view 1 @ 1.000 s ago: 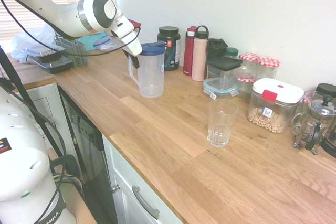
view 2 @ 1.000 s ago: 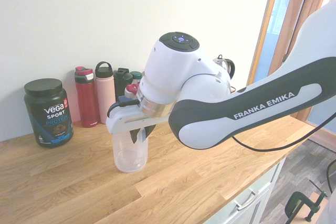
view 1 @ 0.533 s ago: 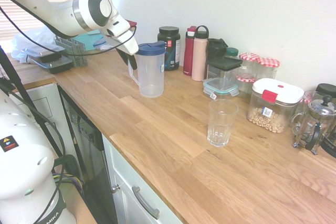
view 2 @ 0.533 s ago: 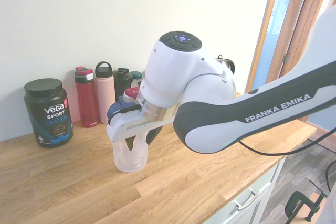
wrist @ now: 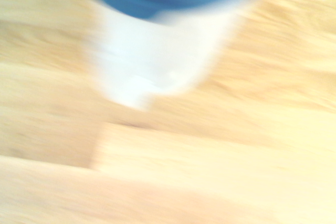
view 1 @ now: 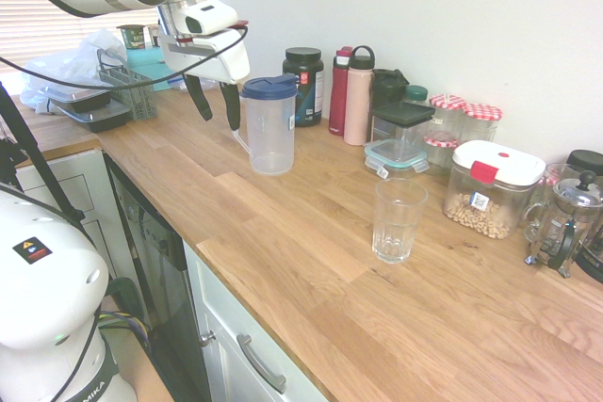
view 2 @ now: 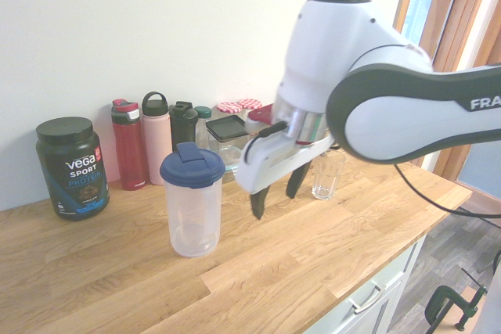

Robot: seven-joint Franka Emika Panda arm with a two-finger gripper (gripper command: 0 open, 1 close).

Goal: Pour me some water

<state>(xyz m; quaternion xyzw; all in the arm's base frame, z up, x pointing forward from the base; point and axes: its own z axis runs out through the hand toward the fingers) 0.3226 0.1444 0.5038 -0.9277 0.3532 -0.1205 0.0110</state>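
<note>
Gripper (view 1: 215, 106) hangs upper left of frame beside the pitcher (view 1: 269, 125), jaws wide, empty. Pitcher stands upright on counter (view 1: 311, 261), lid on. Glass (view 1: 397, 220) sits centre-right, apart; water too faint to see, prob. poured already.

A clear jug (view 1: 270, 134) wears a navy blue lid (view 1: 269, 88) on the pale oak worktop (view 1: 311, 242). Behind stand a red bottle (view 1: 339, 91) and a pink one (view 1: 358, 97), beside red-checked jar lids (view 1: 466, 106)

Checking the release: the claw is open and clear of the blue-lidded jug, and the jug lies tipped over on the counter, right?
Not quite. The jug stands upright on the counter, lid on top, as the first exterior view shows. The claw is indeed open and clear of it.
</note>
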